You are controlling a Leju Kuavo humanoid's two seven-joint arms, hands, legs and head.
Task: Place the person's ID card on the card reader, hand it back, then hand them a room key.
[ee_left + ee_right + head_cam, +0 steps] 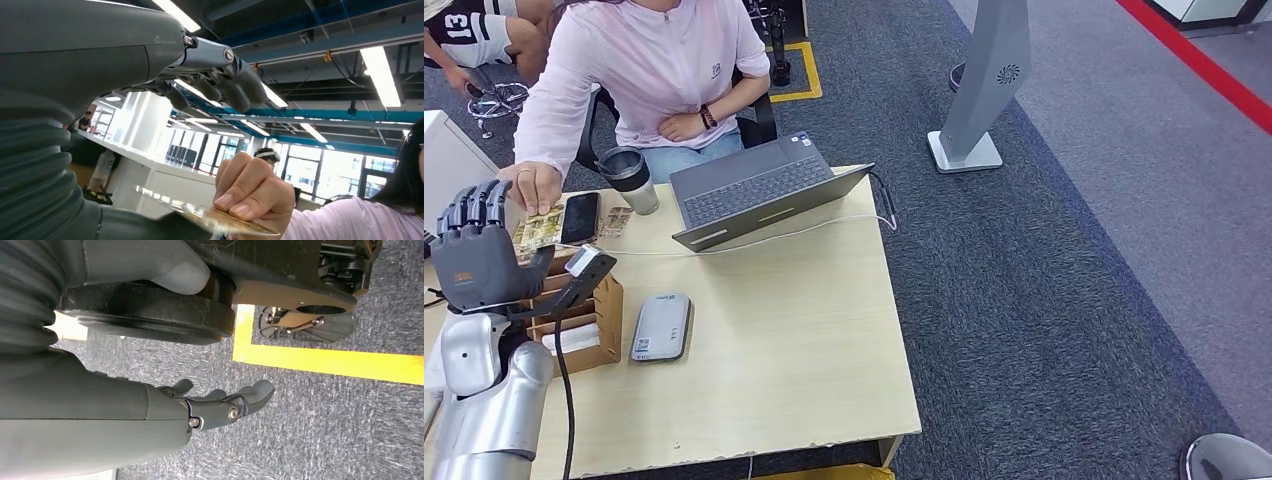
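Left robot hand (482, 262) released, raised beside ID card (536, 232) pinched by person's hand (532, 186). Right robot hand (220, 402) released, hanging above floor. Card reader (662, 327) on counter (804, 330).

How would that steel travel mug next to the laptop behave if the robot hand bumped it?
The travel mug stands tall and narrow on the table, so a knock near its top would probably tip it. Its metal wall looks smooth, likely slippery to grip. It seems rigid; whether it is full, and so heavy, cannot be told.

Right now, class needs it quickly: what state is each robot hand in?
Left hand: raised, fingers apart, nothing gripped; the person's hand holds the card at it.
Right hand: hanging over carpet, loosely open, empty.
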